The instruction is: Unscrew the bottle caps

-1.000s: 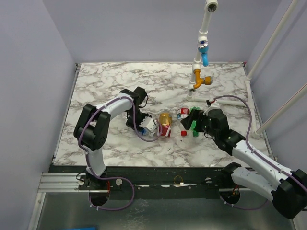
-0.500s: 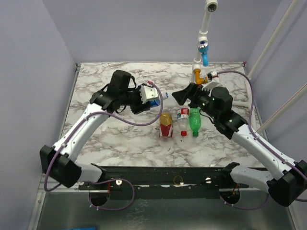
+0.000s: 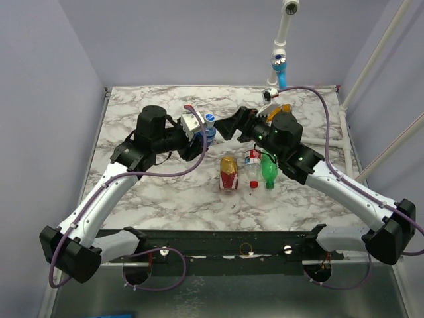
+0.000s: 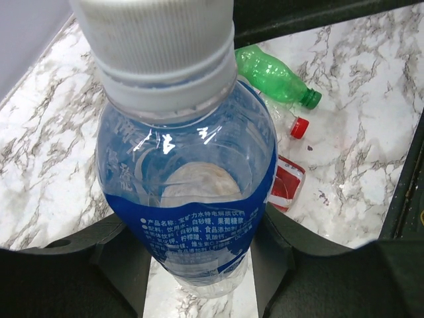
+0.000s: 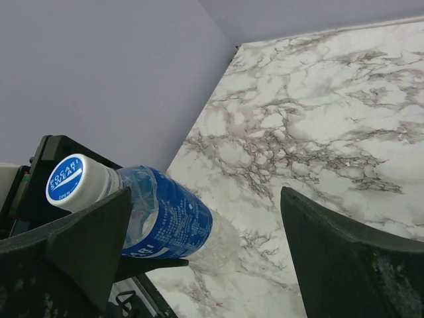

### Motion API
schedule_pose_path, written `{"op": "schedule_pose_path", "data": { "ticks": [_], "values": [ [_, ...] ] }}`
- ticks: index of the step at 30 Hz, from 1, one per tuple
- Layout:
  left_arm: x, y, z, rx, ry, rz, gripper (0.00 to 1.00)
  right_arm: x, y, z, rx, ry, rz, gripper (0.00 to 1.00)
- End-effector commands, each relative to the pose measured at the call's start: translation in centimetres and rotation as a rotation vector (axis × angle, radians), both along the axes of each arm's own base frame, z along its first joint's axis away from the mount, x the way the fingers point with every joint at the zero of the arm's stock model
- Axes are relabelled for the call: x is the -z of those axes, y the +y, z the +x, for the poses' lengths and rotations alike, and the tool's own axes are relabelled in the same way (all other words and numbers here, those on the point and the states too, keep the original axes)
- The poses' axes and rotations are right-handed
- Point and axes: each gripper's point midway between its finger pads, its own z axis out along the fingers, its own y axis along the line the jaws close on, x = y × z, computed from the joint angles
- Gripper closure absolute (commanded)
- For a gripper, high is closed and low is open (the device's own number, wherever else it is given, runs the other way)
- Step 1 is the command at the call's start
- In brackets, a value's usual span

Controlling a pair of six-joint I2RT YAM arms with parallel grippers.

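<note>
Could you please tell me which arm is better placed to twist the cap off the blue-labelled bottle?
Right: the right fingers stand open beside the white cap, while the left fingers are shut on the blue-labelled bottle, holding it up.

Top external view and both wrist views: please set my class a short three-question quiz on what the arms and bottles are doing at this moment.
1. True or false: the left gripper is shut on the blue-label bottle, holding it off the marble table.
2. How does the right gripper stand? A: open, close to the held bottle. B: shut on a cap. C: shut on a bottle lying on the table.
3. How many bottles lie on the table?

Key
1. True.
2. A.
3. Two: the red-capped bottle and the green bottle.
</note>
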Motion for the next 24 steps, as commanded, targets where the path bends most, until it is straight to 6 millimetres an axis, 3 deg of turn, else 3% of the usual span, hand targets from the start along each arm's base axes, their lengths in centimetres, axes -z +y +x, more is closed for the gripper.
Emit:
{"op": "schedule_pose_path", "data": {
  "ticks": [1, 6, 9, 17, 24],
  "values": [
    [-0.3, 0.0, -0.4, -0.028, 0.0, -0.041, 0.53, -3.9, 1.3, -1.8, -0.061, -0.074, 0.084, 0.03],
    [-1.1, 0.2, -0.5, -0.064, 0.007, -0.074, 0.61, -3.7, -0.7, -1.3, 0.024, -0.081, 0.008, 0.07],
    [-1.2, 0.0, -1.1, -0.048, 0.038, -0.087, 0.65, -4.1, -1.3, -2.2, 0.009, -0.105, 0.001, 0.07],
    [0.2, -0.6, -2.2, 0.004, 0.153, -0.063, 0.67, -5.9, 1.5, -5.4, -0.152, -0.212, -0.02, 0.08],
    [-0.4, -1.2, -3.1, 0.057, 0.192, -0.068, 0.67, -5.6, 3.2, -3.8, -0.134, -0.198, -0.072, 0.17]
  ]
}}
